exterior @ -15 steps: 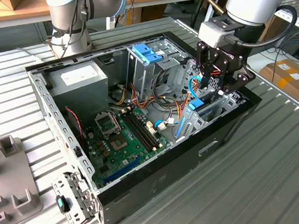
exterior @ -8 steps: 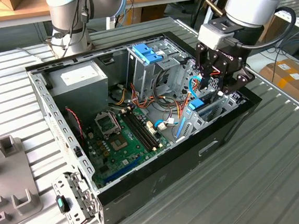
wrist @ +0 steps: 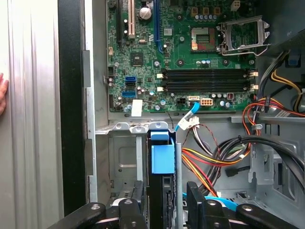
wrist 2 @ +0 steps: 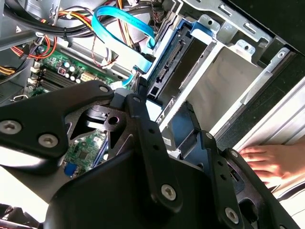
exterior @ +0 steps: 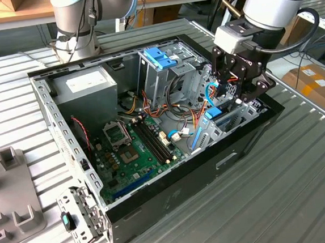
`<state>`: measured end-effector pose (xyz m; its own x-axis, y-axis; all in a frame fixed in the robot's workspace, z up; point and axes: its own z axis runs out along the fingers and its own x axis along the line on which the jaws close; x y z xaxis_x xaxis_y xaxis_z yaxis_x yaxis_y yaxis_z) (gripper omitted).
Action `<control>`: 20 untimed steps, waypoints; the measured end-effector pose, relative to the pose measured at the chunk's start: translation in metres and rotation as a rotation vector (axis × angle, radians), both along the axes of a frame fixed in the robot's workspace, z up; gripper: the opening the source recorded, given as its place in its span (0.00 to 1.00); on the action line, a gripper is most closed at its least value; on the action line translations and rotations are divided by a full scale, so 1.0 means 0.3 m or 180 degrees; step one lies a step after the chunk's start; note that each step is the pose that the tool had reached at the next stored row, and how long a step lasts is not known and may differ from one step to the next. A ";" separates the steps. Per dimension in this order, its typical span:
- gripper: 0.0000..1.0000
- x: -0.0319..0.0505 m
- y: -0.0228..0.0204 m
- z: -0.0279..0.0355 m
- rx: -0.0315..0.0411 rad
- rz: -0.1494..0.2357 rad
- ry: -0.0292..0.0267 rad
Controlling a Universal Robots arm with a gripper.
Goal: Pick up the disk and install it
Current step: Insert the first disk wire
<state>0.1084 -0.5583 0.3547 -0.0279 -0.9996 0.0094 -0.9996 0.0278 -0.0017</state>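
Note:
The disk [wrist: 162, 160] stands on edge in the drive bay at the corner of the open computer case [exterior: 174, 195]. Its blue side rail faces the first wrist view. In the second wrist view its connector edge [wrist 2: 167, 64] shows beside a light blue flat cable [wrist 2: 121, 24]. My gripper [wrist: 166, 187] hangs right over the bay with one black finger on each side of the disk, and is open. In the exterior view the gripper [exterior: 241, 94] sits low at the case's right end, just above the disk's blue end [exterior: 214, 115].
A person's hand [wrist 2: 267, 162] shows beyond the case's outer wall. Inside the case are the motherboard [exterior: 131, 152], loose cables [wrist: 224, 152], a grey power supply [exterior: 85, 85] and a metal cage with a blue latch [exterior: 160, 58]. A second arm's base [exterior: 74, 27] stands behind.

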 end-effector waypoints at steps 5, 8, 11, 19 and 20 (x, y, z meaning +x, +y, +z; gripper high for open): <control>0.48 0.000 0.001 0.000 0.0000 0.0000 0.0000; 0.48 0.000 0.001 0.001 0.0000 0.0000 0.0000; 0.48 0.000 0.001 0.005 0.0000 0.0000 0.0000; 0.48 0.000 0.001 0.011 0.0000 0.0000 0.0000; 0.48 0.000 0.001 0.012 0.0000 0.0000 0.0000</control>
<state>0.1084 -0.5581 0.3585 -0.0279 -0.9996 0.0094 -0.9996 0.0279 -0.0017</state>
